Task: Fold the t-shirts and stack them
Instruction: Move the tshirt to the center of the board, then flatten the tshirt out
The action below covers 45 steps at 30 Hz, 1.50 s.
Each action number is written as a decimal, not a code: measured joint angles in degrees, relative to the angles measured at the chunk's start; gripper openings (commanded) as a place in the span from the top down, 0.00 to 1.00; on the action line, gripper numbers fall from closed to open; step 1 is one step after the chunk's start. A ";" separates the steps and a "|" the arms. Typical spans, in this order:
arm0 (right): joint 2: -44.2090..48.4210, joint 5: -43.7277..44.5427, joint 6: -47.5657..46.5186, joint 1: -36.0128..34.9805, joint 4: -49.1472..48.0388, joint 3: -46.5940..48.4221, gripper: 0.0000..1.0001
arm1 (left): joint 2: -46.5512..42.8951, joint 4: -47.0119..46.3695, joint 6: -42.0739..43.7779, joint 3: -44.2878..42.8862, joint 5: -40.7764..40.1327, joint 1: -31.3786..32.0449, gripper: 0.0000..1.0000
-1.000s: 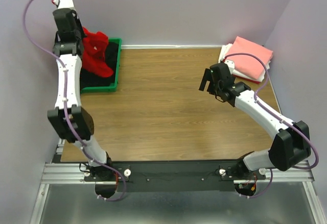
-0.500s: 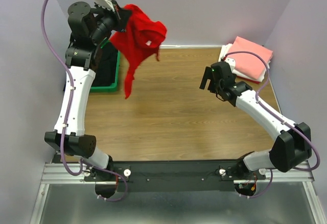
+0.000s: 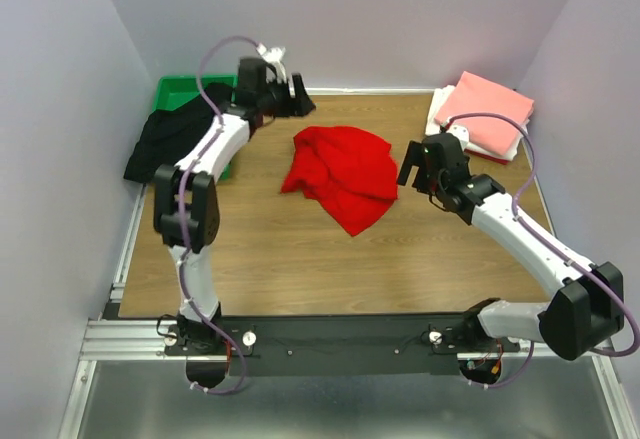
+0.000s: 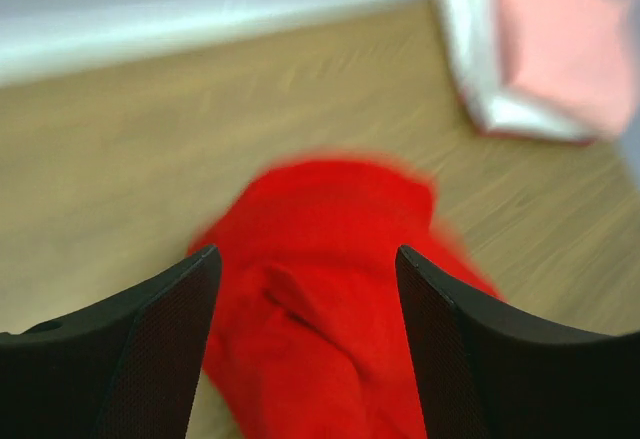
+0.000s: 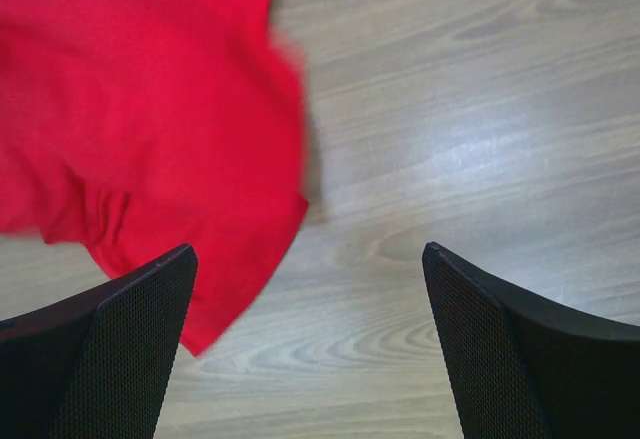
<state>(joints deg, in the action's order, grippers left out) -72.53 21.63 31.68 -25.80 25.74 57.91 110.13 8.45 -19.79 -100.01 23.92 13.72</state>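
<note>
Top external view: red t-shirt (image 3: 340, 171) lies crumpled on the table (image 3: 300, 259), right gripper (image 3: 407, 169) just beside its right edge, nearer than left gripper (image 3: 300, 99) past its far edge; both jaws wide, empty.

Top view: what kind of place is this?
Probably a robot lab cell: plain walls box in a wooden table, a left arm and right arm are bolted to a metal rail, and a red shirt lies ready.

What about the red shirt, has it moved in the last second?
Yes. The red shirt went rightward, from the green bin at far left to the middle of the table.
</note>
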 measured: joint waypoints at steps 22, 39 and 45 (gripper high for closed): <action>-11.98 -7.28 0.92 0.00 -7.30 -7.17 0.18 | -12.20 0.59 -5.31 35.65 -10.93 7.93 0.28; -23.78 -7.10 0.72 0.44 -14.32 -3.63 0.36 | -6.05 -3.52 -12.07 34.80 -10.16 11.93 0.40; -25.88 -7.10 0.22 1.46 -15.89 -3.58 0.41 | -4.98 -2.97 -12.26 34.77 -11.50 12.09 0.40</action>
<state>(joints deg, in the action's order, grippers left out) -98.41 14.52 31.90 -24.34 9.85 54.33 105.14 5.48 -32.05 -65.23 12.43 25.80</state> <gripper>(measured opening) 0.612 0.603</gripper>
